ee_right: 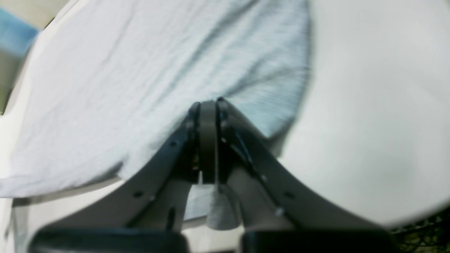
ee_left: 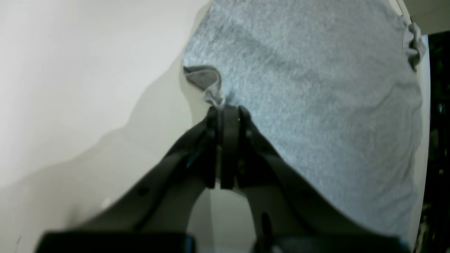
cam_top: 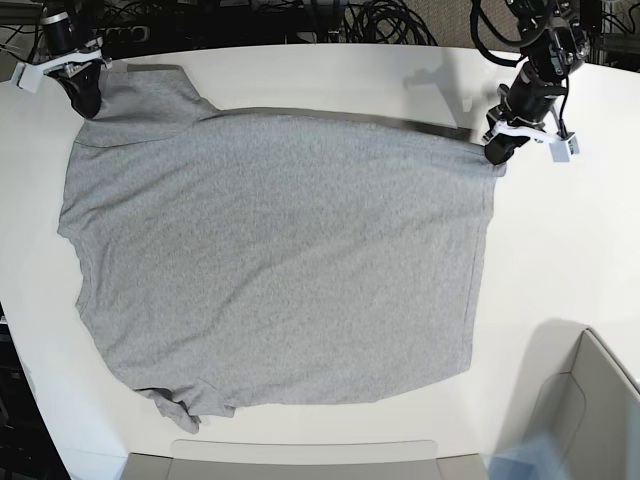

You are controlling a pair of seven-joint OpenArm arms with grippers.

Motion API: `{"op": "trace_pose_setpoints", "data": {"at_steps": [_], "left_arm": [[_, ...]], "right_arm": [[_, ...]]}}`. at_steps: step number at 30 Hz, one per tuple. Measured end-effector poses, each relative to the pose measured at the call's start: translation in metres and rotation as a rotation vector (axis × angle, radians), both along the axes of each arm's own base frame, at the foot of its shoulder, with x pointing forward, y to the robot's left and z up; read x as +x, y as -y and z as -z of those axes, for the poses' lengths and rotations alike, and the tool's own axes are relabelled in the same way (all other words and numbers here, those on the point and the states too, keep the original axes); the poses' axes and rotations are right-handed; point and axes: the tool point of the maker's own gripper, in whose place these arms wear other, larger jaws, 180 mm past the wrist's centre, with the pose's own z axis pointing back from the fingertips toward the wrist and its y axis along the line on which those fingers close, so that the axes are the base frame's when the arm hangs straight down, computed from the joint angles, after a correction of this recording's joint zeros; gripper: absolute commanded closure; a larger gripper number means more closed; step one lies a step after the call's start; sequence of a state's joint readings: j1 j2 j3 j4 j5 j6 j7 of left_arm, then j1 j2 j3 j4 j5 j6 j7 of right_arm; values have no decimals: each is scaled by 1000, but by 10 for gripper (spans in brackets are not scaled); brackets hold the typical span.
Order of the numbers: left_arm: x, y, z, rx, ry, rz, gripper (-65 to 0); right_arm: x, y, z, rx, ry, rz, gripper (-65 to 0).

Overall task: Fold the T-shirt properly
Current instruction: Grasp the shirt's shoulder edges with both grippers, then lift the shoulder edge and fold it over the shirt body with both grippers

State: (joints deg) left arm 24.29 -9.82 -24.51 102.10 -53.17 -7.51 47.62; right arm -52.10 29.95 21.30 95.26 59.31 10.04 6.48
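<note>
The heather-grey T-shirt (cam_top: pixel 280 250) lies spread on the white table (cam_top: pixel 560 250), plain side up, with its sleeves at the left and its hem at the right. My left gripper (cam_top: pixel 497 150) is at the far right corner of the hem, shut on the cloth. In the left wrist view the left gripper (ee_left: pixel 228 109) pinches a bunched edge of the T-shirt (ee_left: pixel 309 98). My right gripper (cam_top: pixel 88 103) is shut on the far left sleeve. The right wrist view shows the right gripper (ee_right: pixel 208 102) closed on the T-shirt (ee_right: pixel 140 70), with cloth hanging under its fingers.
A pale open box (cam_top: pixel 590 400) stands at the near right corner. A flat grey tray edge (cam_top: pixel 300 460) lies along the front. Black cables (cam_top: pixel 380 20) run behind the table's far edge. The near sleeve (cam_top: pixel 180 408) is crumpled near the front edge.
</note>
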Motion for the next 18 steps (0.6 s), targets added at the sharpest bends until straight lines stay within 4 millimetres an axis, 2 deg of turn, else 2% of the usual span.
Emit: {"op": "trace_pose_setpoints", "data": {"at_steps": [3,7,14,18], "left_arm": [[8,-3,-3,1,7,-19,0],[29,-2,-12,-23,27,-37,0],[53,-3,-23,-56,35,-73,0],[72,-2,-35,-86,62,-89,0]], "right_arm": [[16,-5,0,6,-11,-40,0],[36,7,-8,-23,-11,-47,0],[78,2,-22,-31,-5,-118,0],[105,1,-29,-130,1,-169,0]]}}
